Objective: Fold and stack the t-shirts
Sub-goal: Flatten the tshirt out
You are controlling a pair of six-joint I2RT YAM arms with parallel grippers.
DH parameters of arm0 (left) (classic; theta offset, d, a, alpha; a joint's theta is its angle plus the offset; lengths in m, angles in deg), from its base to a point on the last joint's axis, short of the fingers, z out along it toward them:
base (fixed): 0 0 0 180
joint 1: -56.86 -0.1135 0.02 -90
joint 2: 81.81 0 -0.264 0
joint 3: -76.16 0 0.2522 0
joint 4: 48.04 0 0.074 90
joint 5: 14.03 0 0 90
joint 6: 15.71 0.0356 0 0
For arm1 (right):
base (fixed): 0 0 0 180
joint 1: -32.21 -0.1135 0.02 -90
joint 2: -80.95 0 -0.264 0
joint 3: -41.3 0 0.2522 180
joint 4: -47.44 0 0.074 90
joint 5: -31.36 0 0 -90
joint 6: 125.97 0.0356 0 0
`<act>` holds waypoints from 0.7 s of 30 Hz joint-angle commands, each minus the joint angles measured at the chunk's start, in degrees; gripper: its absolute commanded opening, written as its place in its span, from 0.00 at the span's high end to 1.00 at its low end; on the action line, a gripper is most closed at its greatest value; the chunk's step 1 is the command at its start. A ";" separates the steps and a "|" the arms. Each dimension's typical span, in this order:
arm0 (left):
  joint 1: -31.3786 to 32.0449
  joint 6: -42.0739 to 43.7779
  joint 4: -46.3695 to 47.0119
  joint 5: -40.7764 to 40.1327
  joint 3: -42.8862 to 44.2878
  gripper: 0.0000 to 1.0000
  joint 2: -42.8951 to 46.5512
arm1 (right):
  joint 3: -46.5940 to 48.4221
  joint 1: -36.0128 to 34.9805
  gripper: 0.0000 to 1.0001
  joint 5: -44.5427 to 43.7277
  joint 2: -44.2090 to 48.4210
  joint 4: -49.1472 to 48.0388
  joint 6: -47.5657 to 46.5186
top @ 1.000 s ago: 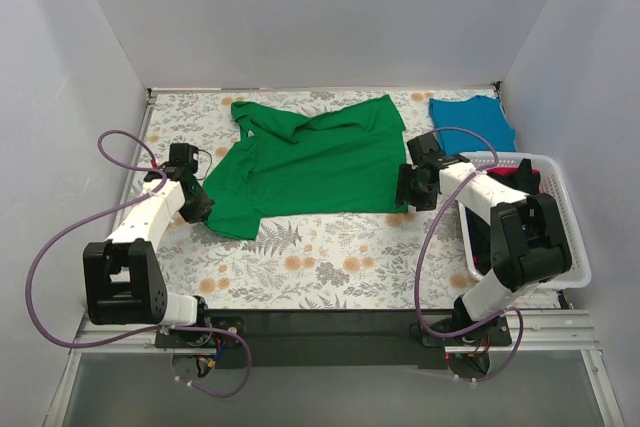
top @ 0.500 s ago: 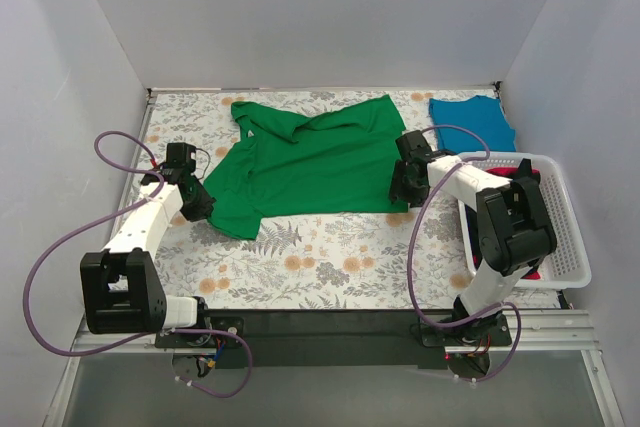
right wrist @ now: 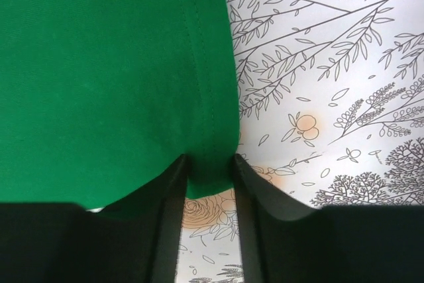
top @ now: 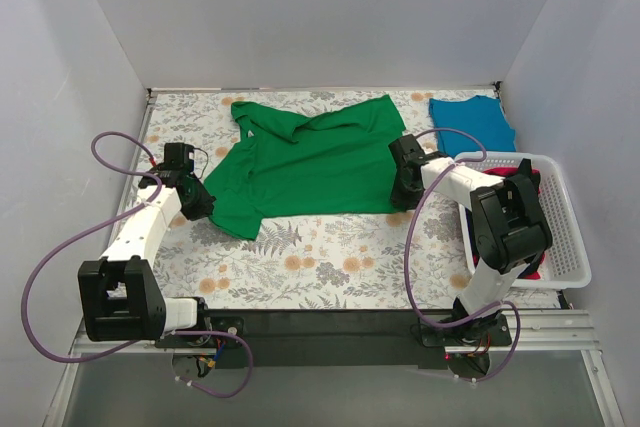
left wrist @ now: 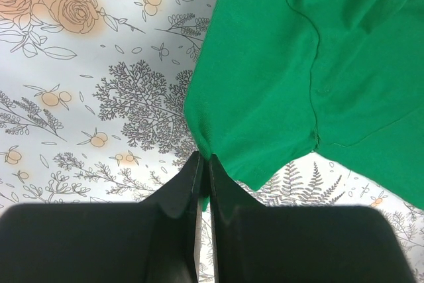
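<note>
A bright green t-shirt [top: 310,162] lies spread on the floral table, its top part rumpled. My left gripper [top: 200,205] is at the shirt's lower left corner. In the left wrist view the gripper [left wrist: 204,160] is shut on the edge of the green fabric [left wrist: 298,64]. My right gripper [top: 400,192] is at the shirt's lower right corner. In the right wrist view the gripper [right wrist: 207,164] is open, with the hemmed corner of the green shirt [right wrist: 99,64] lying between the jaws. A teal-blue t-shirt [top: 473,122] lies folded at the back right.
A white slotted basket [top: 570,247] stands at the right edge behind the right arm, with red and dark fabric inside. Purple cables loop beside both arms. White walls close in the table on three sides.
My right gripper has lowered onto the green shirt's lower right corner. My left gripper has barely moved along the shirt's left edge.
</note>
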 commanded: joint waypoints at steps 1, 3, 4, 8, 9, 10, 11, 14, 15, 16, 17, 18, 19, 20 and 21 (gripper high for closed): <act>-0.17 -0.37 1.17 0.45 -0.77 1.00 2.03 | -2.99 -0.53 0.72 -0.61 -1.05 2.20 0.49; -0.17 -0.81 0.82 -0.08 -0.24 1.00 2.12 | -2.38 -0.53 0.89 -1.23 0.44 3.42 -2.22; -0.17 -1.24 0.13 -0.52 1.15 1.00 2.82 | -1.41 -0.53 0.98 -1.75 1.84 4.30 -3.02; -0.17 -2.39 -2.95 -6.74 10.47 1.00 5.72 | 2.81 -0.44 0.99 -1.76 10.18 9.22 -10.04; -0.52 -2.57 -3.65 -8.33 14.66 1.00 5.64 | 5.60 -0.35 0.99 -1.84 12.29 10.80 -11.98; -0.87 -3.00 -3.92 -10.34 19.05 1.00 4.85 | 9.02 -0.35 0.99 -2.63 13.62 12.47 -14.17; -1.05 -3.36 -3.92 -11.24 24.40 1.00 4.24 | 13.58 -0.18 0.99 -3.51 14.16 13.79 -15.24; -1.13 -5.20 -4.98 -16.06 35.16 1.00 0.38 | 23.27 0.09 0.99 -4.92 15.56 15.73 -19.63; -1.13 -7.55 -7.07 -21.99 48.76 1.00 -2.16 | 32.78 0.09 0.99 -4.40 18.09 16.61 -22.77; -1.13 -7.93 -6.74 -22.05 50.54 1.00 -2.18 | 33.92 0.09 0.99 -4.13 18.90 16.62 -22.81; -1.05 -8.02 -5.87 -24.06 51.95 1.00 -2.01 | 34.80 0.09 0.99 -3.87 19.86 16.44 -23.68; -1.13 -7.93 -3.25 -24.51 52.58 1.00 -0.88 | 35.42 0.17 0.99 -3.69 20.92 16.53 -24.03; -1.05 -7.93 -1.57 -24.69 53.37 1.00 0.09 | 36.20 0.09 0.99 -2.73 23.10 16.35 -24.38; -1.13 -7.84 0.10 -23.39 53.55 1.00 1.14 | 36.39 0.09 0.99 -2.03 24.17 16.35 -25.61; -1.13 -7.93 2.21 -22.50 53.64 1.00 3.59 | 36.48 0.09 0.99 -1.50 26.53 16.44 -26.31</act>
